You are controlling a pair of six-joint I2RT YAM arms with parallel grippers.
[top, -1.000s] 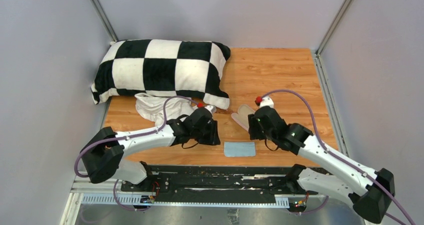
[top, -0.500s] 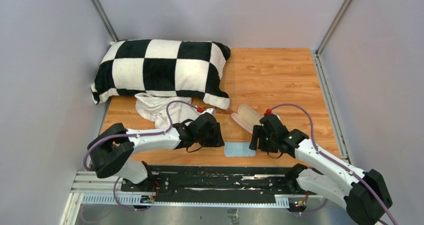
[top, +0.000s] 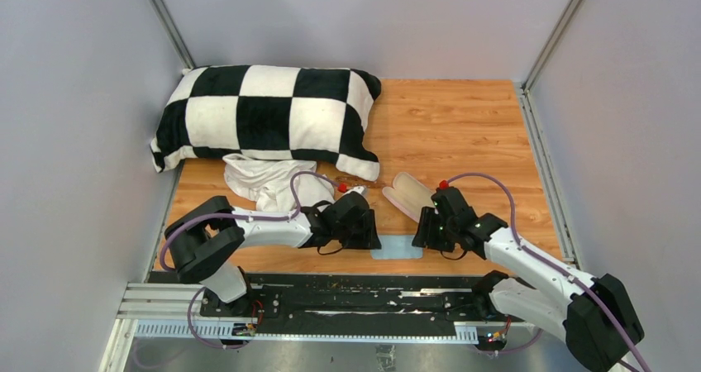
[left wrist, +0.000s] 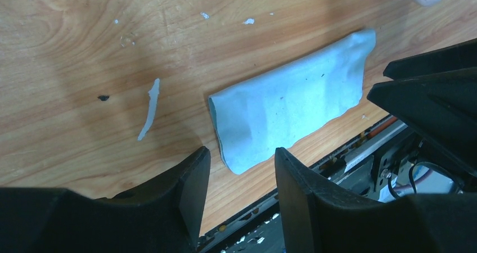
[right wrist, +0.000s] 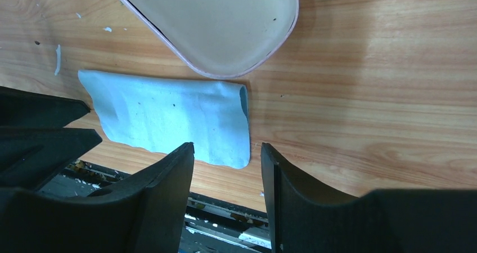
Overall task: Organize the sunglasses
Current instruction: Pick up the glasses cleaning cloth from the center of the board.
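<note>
From above, the sunglasses (top: 349, 177), seemingly a faint outline at the pillow (top: 264, 112) corner, lie just beyond the nearer left gripper (top: 374, 240); left wrist shows it released over the blue cloth (left wrist: 287, 109); right wrist shows the right gripper (right wrist: 228, 152) likewise released, the cloth's long axis running between the 2.

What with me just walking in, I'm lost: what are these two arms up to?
Both arms reach low over the small light-blue cloth at the near edge of the wooden table. The left gripper hangs open over one end, the right gripper open over the other; neither has closed on it. The pink oblong case lies open just beyond. I cannot clearly make out the sunglasses.
</note>
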